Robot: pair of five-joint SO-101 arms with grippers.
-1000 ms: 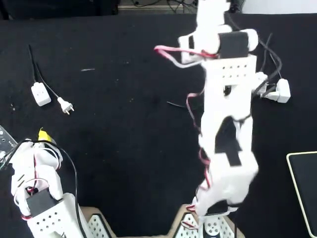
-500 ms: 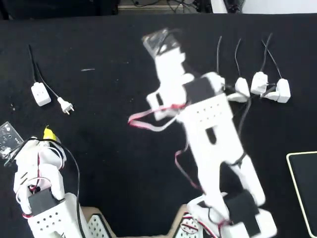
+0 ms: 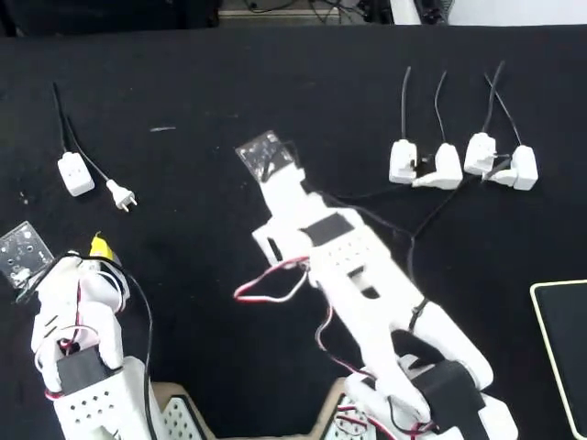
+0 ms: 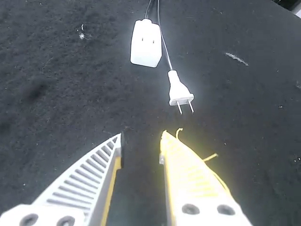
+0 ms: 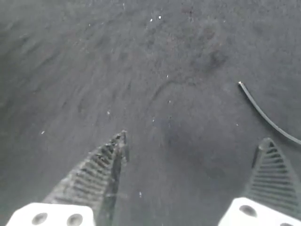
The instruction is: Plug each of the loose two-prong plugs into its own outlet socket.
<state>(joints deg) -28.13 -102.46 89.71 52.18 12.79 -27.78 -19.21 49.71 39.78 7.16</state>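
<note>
A loose white two-prong plug [image 3: 121,194] lies on the black table at the left, its cord running back past a small white outlet socket [image 3: 75,174] just beyond it. In the left wrist view the plug [image 4: 180,92] points its prongs at my left gripper [image 4: 140,141], which hangs open a short way from it with nothing between the fingers. Its yellow fingertip [image 3: 96,246] shows near the table's left front. My right gripper [image 5: 195,139] stands wide open over bare table near the middle, on the right arm [image 3: 348,266].
Four white plug-and-socket pieces [image 3: 440,165] sit in joined pairs at the back right, black cords trailing away. A black wire end [image 5: 261,113] lies near the right gripper. A dark pad with a pale rim [image 3: 559,339] lies at the right edge.
The right arm has swung from the back-right sockets down toward the table's middle. The left arm has shifted slightly toward the loose plug.
</note>
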